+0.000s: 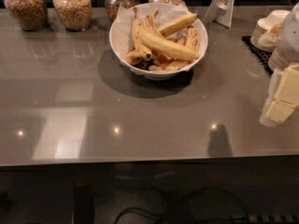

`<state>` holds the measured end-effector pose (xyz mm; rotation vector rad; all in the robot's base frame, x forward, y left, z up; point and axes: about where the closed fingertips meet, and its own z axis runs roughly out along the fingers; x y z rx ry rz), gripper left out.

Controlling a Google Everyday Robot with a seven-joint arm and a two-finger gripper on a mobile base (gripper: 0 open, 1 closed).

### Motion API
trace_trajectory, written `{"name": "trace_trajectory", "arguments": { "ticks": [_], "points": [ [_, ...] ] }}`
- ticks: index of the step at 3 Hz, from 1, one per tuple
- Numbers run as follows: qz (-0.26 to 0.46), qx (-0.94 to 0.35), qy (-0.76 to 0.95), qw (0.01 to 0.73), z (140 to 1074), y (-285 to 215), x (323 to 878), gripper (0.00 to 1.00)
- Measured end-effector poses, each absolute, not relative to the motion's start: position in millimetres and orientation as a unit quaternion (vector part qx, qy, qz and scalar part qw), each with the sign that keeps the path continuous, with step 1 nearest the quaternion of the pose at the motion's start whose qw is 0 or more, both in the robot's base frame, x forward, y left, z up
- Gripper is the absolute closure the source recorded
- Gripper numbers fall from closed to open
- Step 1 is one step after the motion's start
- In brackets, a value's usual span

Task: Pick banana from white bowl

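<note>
The white bowl (122, 49), lined with white paper, stands at the back middle of the grey counter. The banana (167, 46), the longest one, curved and clean yellow, lies across the top of the pile in the bowl. A slimmer, straighter yellow banana (178, 24) lies behind it, and brown-speckled bananas (139, 39) lie to its left and right. My gripper (283, 98), white with pale yellow pads, hangs at the right edge of the view. It is above the counter, well to the right of the bowl and nearer to me, and holds nothing.
Several glass jars of grains (72, 7) line the back edge. A white sign stand (223, 4) is behind the bowl on the right. Stacks of pale paper bowls (270, 28) sit on a black mat (256, 53) at the far right. The counter's front edge (140, 161) runs across below.
</note>
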<state>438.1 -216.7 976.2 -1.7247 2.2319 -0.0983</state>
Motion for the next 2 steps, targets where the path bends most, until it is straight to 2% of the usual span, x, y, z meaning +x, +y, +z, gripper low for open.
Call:
{"name": "trace_trajectory", "arguments": {
  "ticks": [1,2],
  "points": [
    [-0.035,-0.604,0.779,0.166,978.1,-213.9,440.2,0.00],
    [-0.025,-0.611,0.765,0.203,979.8,-194.9,455.9,0.00]
  ]
}}
